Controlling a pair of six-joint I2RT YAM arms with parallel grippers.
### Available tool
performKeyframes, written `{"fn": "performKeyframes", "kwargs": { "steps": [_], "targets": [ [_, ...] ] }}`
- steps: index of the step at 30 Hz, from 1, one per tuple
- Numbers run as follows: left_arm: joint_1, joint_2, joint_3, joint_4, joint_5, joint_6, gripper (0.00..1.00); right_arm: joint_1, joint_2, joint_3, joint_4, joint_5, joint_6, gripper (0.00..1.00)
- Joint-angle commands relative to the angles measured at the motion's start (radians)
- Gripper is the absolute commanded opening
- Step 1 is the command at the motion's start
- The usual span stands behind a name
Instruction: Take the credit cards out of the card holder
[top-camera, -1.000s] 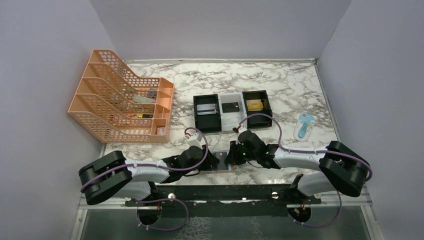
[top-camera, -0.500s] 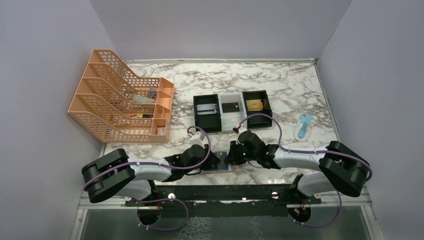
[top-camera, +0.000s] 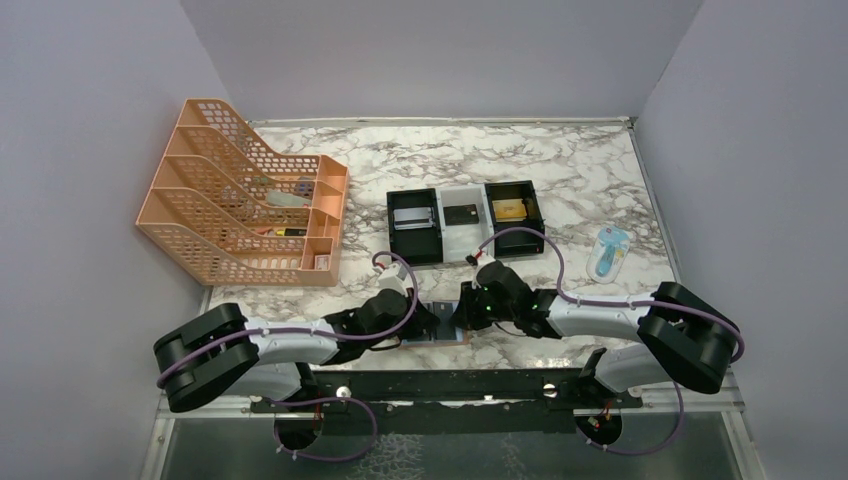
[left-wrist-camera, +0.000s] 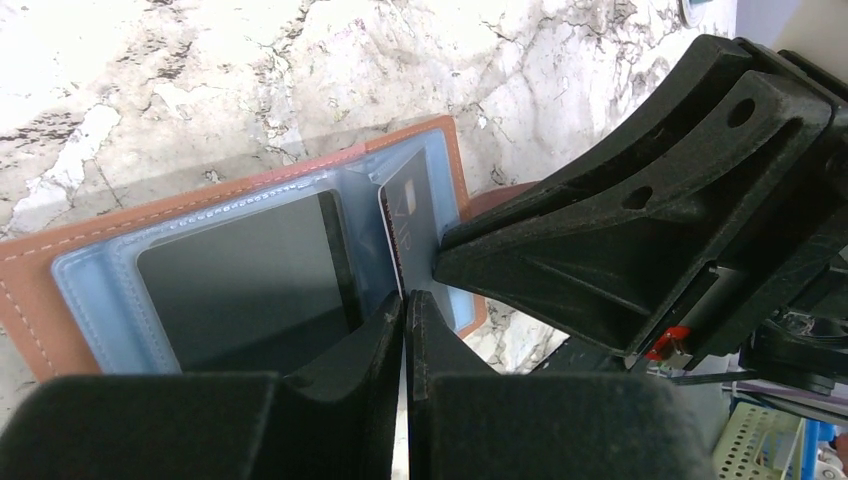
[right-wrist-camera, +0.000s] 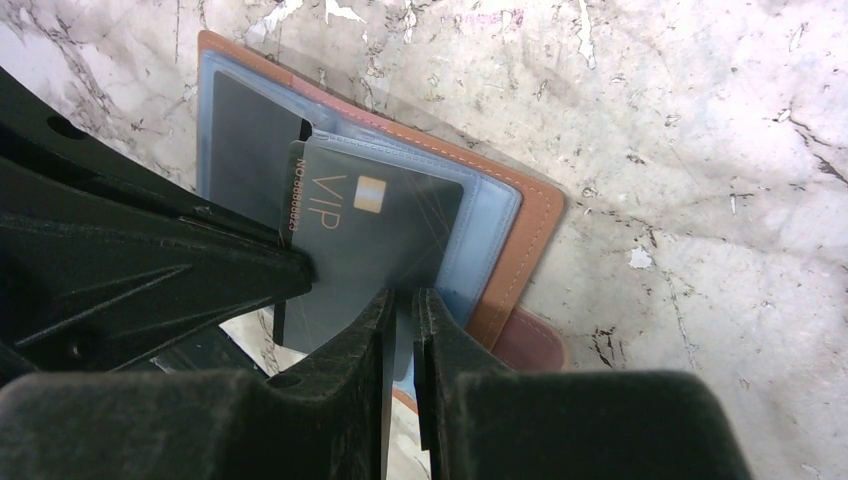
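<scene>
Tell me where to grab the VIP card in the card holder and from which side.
Pinch the VIP card by its bare long edge, the one with the printed number, which sticks out of the blue sleeve. Come in from the left hand's side, level with the card's face; the sleeve covers the rest.

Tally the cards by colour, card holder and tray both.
Black or dark: 3 (VIP card and dark card in the card holder; black card in the three-compartment tray)
Silver: 1 (silver card, in the tray)
Gold: 1 (gold card, in the tray)
Total: 5
</scene>
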Motion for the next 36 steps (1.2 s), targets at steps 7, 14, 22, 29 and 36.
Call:
{"fn": "performKeyframes", "kwargs": {
  "steps": [7, 14, 22, 29, 36],
  "targets": [
    [-0.006, -0.044, -0.04, 0.027, 0.01, -0.022, 0.04, 0.0, 0.026, -0.031, -0.061, 0.071, -0.01, 0.14],
    [-0.006, -0.086, -0.072, 0.027, -0.007, -0.033, 0.13, 0.0, 0.035, -0.028, -0.063, 0.073, -0.01, 0.14],
    [-0.006, -0.077, -0.039, 0.032, 0.026, 0.002, 0.2, 0.0, 0.048, -0.021, -0.058, 0.069, -0.005, 0.13],
    [-0.005, -0.085, -0.054, 0.035, 0.018, -0.014, 0.08, 0.0, 0.052, -0.02, -0.062, 0.072, -0.005, 0.13],
    [-0.005, -0.124, -0.083, 0.034, -0.003, -0.021, 0.0, -0.001, 0.055, -0.018, -0.068, 0.08, -0.005, 0.13]
  ]
}}
